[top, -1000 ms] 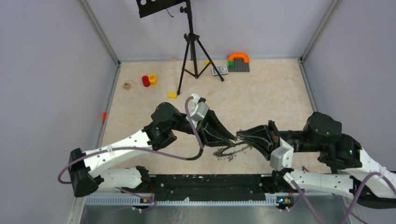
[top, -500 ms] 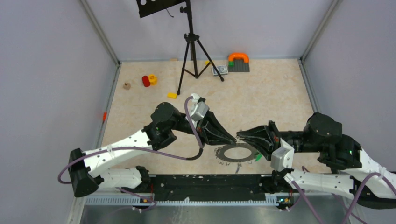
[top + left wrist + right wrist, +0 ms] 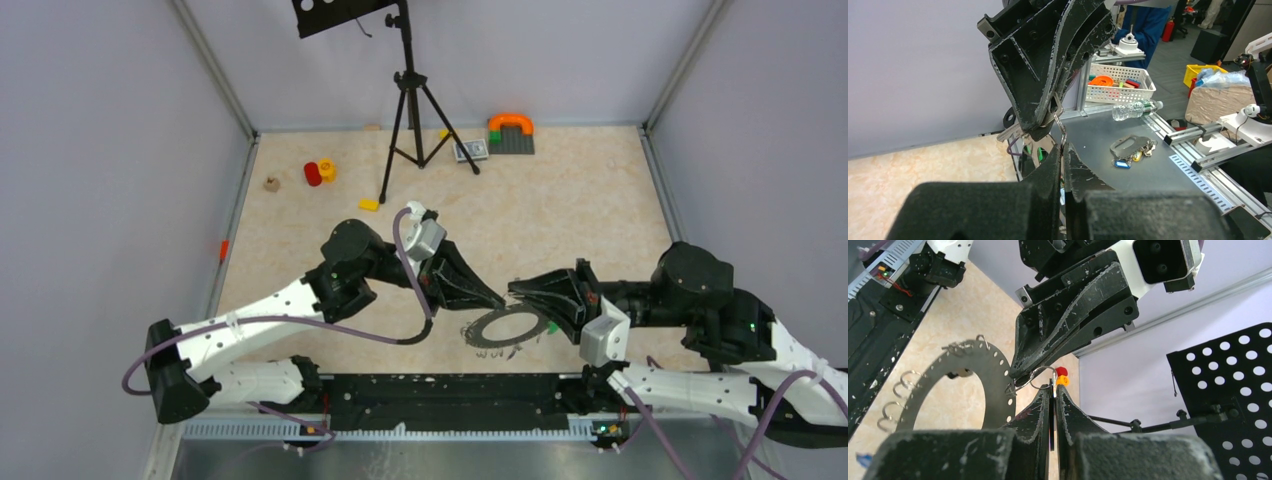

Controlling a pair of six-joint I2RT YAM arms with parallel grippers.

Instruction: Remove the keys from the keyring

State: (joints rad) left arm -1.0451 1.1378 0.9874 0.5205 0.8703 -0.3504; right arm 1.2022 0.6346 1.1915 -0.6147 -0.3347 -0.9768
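Both clamp one split ring [image 3: 1042, 378] — left claw [image 3: 498, 298], right claw [image 3: 513, 291] — keyring [image 3: 482, 328] tilted, long axis left-right.

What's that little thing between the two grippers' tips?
A small wire ring bridges the gap between the left gripper and the right gripper. Both look shut on it. The right wrist view shows this best.

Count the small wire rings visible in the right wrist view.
At least 5 small wire rings: one pinched between the left hand and right hand; one at the keyring's top; at least three off its left edge. Others may be hidden.
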